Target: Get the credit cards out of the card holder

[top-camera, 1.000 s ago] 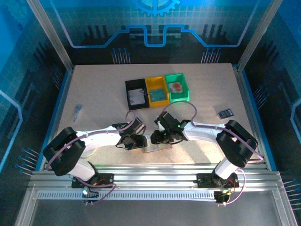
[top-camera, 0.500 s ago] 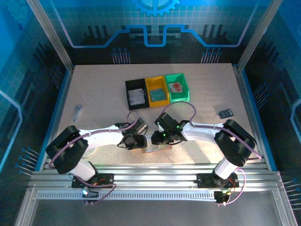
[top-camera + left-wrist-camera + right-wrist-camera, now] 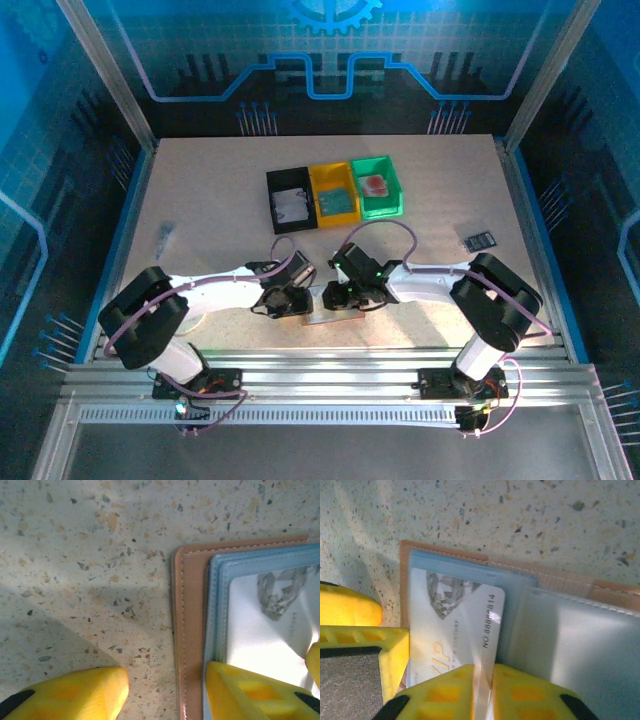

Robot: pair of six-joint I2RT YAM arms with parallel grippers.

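Speckled tabletop (image 3: pixel 220 190) seen from above, with my two arms reaching inward from its near edge. Three small bins stand in a row toward the far side: a black bin (image 3: pixel 272 200), a yellow bin (image 3: pixel 330 172) and a green bin (image 3: pixel 397 190). Each has something flat inside, too small to name.

Near the front edge, between my grippers, the pinkish-tan card holder (image 3: pixel 335 318) lies open and flat, its pale blue clear pockets facing up.

My left gripper (image 3: pixel 283 300) is down at the holder's left edge, its yellow fingers partway apart. One fingertip sits on the bare tabletop and the other on a clear pocket, with nothing clamped between them.

My right gripper (image 3: pixel 343 296) has its fingers pinched together on the near edge of a pale credit card (image 3: pixel 455 620) printed with a number. The card lies on the half of the holder nearest my left gripper, partly under a clear pocket.
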